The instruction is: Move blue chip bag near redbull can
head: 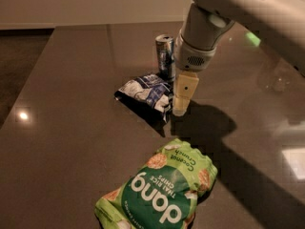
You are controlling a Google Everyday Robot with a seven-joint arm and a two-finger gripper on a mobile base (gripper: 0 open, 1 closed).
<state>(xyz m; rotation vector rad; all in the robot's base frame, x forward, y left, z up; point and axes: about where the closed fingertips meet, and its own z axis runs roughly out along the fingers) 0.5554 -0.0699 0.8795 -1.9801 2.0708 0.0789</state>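
The dark, glossy table (71,142) takes up nearly everything in front of me, with a couple of bright light reflections on it, one at the left and one at the right edge. The robot's pale arm (238,4) comes in from the top right and angles down toward the middle of the table, throwing a heavy shadow across the surface to the right.

Nearest to me lies a big green snack bag (159,194), flat on its back, its white lettering upside down from where I stand. It sits well apart from the other things.

Farther back, near the table's middle, the blue chip bag (145,92) lies crumpled on its side, dark blue and white. Its right end reaches just under the arm's tip.

Just behind that bag stands the can (165,54), upright, slim, silver and blue, close beside the bag's far right corner and partly hidden by the arm's wrist.

The gripper (179,108) points straight down at the right edge of the blue chip bag, its tip low, at or just above the table. Whether it is open, closed or holding the bag I cannot tell.
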